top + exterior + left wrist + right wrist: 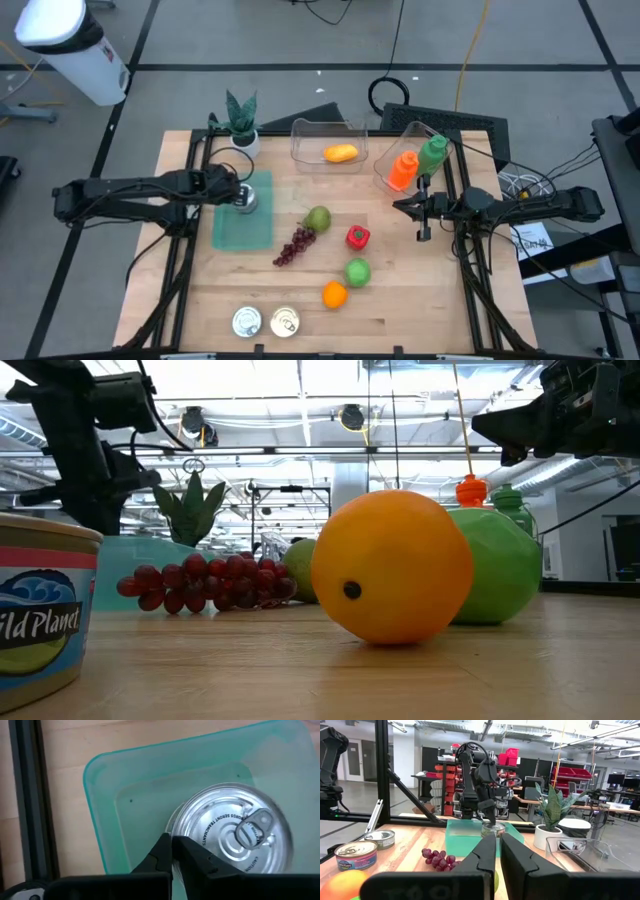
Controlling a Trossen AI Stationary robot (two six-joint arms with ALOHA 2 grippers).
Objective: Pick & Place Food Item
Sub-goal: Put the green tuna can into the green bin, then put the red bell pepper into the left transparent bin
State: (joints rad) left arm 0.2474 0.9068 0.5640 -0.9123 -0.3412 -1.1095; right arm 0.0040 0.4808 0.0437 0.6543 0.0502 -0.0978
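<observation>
A silver can (235, 832) with a pull-tab lid stands upright on the pale green tray (140, 795) at the table's left (243, 235). My left gripper (172, 842) slants down over the can's rim, fingers shut; the right wrist view shows it standing on top of the can (492, 827). My right gripper (497, 840) waits shut and nearly level at the table's right (398, 205), holding nothing. My left gripper comes from above, slanting down, with its shut fingertips at the rim (172, 822) on one side of the can's lid. Whether they touch the rim I cannot tell. The can stands upright on the tray.
Grapes (294, 246), a pear (318, 218), a red pepper (357, 237), a green apple (357, 271) and an orange (334, 294) lie mid-table. Two cans (266, 321) stand near the front. At the back are clear bins (329, 145), bottles (415, 162) and a potted plant (241, 120).
</observation>
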